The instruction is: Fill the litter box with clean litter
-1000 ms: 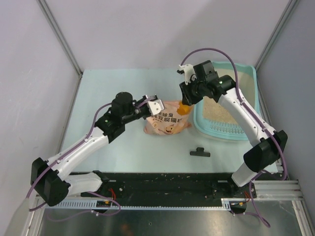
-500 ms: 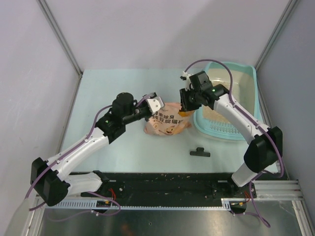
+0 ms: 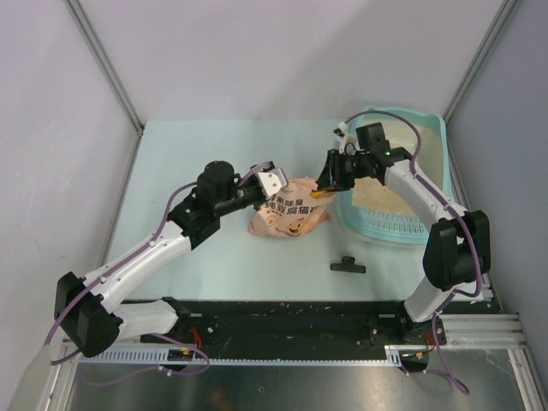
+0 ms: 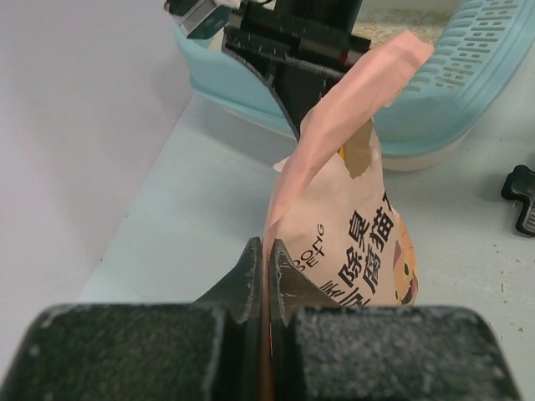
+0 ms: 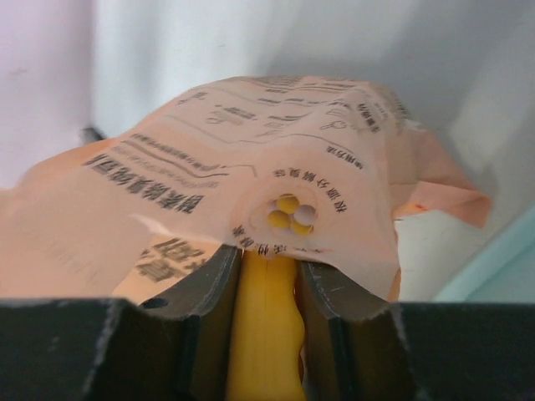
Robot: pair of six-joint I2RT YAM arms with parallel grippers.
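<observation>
A large light-teal rectangular plastic litter box [image 3: 390,228] sits at the far right of the pale tabletop [image 3: 197,145], its slotted grille end toward the arms. Fine pale beige litter granules [image 3: 375,195] lie inside. The right arm [image 3: 411,184] crosses over the box and hides much of its floor, so how far the litter spreads cannot be told. From the left wrist only a thin strip of litter [image 4: 401,17] shows above the slotted wall [image 4: 493,58].

A soft pink-orange bag with black print [image 3: 291,216] lies just beside the box's left wall. The left jaws are clenched on a thin edge of this bag [image 4: 351,242], the film pinched flat between them. The bag's top rises in a fold toward the box.

The right jaws are closed around a yellow-orange plastic handle [image 5: 267,334], at the bag's mouth beside the box rim. In the overhead view only a small piece of the handle [image 3: 322,185] shows. The bag's printed film [image 5: 251,184] drapes over the handle's far end, so whatever the handle belongs to is hidden. From the left wrist, the black body of the right jaws stands behind the bag's raised top and is partly covered by it.

A small black clip-like piece [image 3: 348,265] lies on the tabletop nearer the arms, well apart from the bag. In the left wrist view it is cut off at the right edge [image 4: 522,196].
</observation>
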